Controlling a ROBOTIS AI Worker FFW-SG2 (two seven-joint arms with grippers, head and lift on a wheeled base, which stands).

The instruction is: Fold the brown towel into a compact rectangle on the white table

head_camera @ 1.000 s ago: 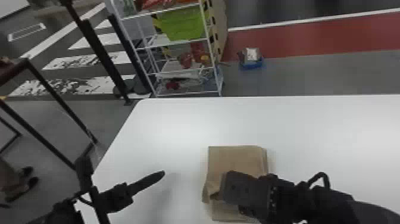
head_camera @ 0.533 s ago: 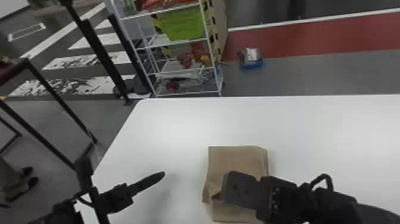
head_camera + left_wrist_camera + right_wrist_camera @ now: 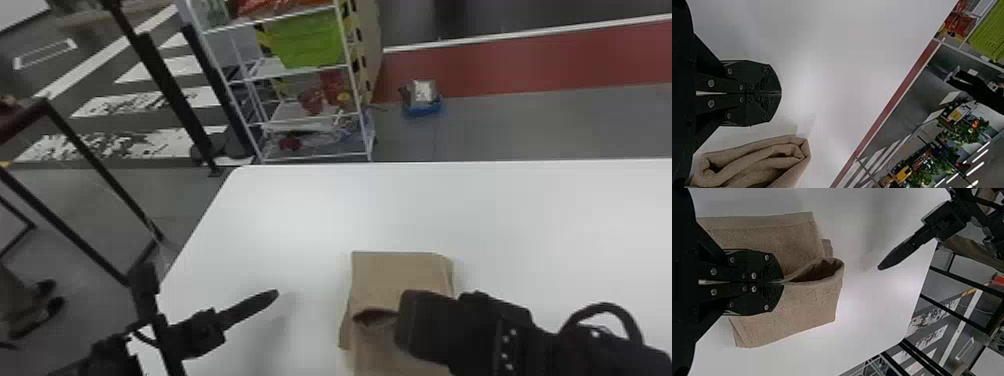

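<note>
The brown towel (image 3: 400, 275) lies folded on the white table (image 3: 300, 210), near its front, with a raised loop of cloth on its left part. Over the towel is my right gripper (image 3: 402, 320); in the right wrist view the same gripper (image 3: 783, 282) is shut on a ridge of the towel (image 3: 801, 305) beside the loop's opening. My left gripper (image 3: 276, 295) stays above the table, left of the towel and apart from it. The left wrist view has that gripper (image 3: 781, 93) shut with nothing in it, and the towel's rolled layers (image 3: 758, 160) beside it.
Behind the table stands a white shelf rack (image 3: 300, 120) with a green basket (image 3: 310, 42). A small blue-based item (image 3: 422, 97) rests on the floor. The table's left edge runs close by the left arm, with a dark-framed stand (image 3: 90, 155) beyond it.
Over the last second the right gripper has risen a little, with the cloth it holds. The left arm has kept still.
</note>
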